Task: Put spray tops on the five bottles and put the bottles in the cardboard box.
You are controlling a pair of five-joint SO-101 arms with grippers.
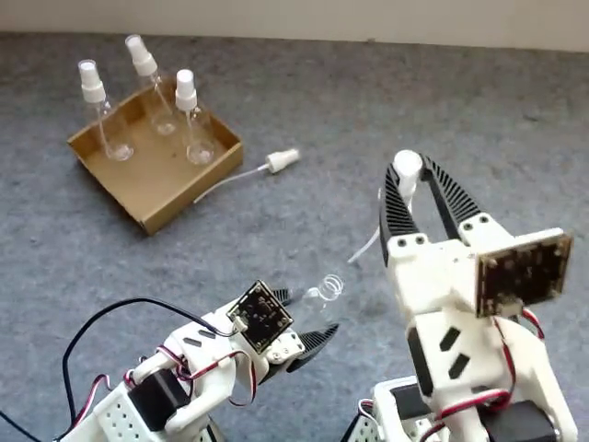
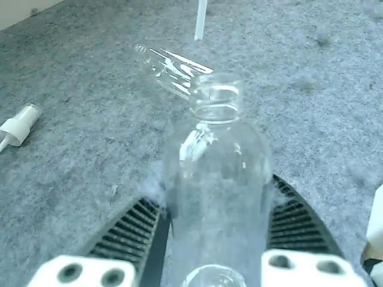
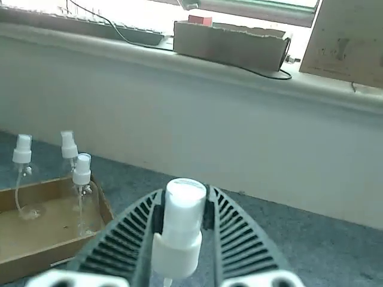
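The left tool (image 2: 215, 197) clamps an uncapped clear bottle (image 2: 215, 167); the right tool (image 3: 184, 194) grips a white spray top (image 3: 179, 233) above the grey worktop (image 1: 313, 101). A second open bottle (image 2: 167, 67) lies just beyond. A loose spray top (image 1: 282, 160) lies near the cardboard box (image 1: 152, 189) holding three capped bottles (image 1: 189, 115).

Overhead and level right-wrist cameras share the box (image 1: 155, 182).

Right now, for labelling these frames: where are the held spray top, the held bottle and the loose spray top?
held spray top (image 3: 181, 224): right wrist view, white body.
held bottle (image 2: 215, 179): left wrist view, clear body.
loose spray top (image 1: 282, 160): high view, white head.
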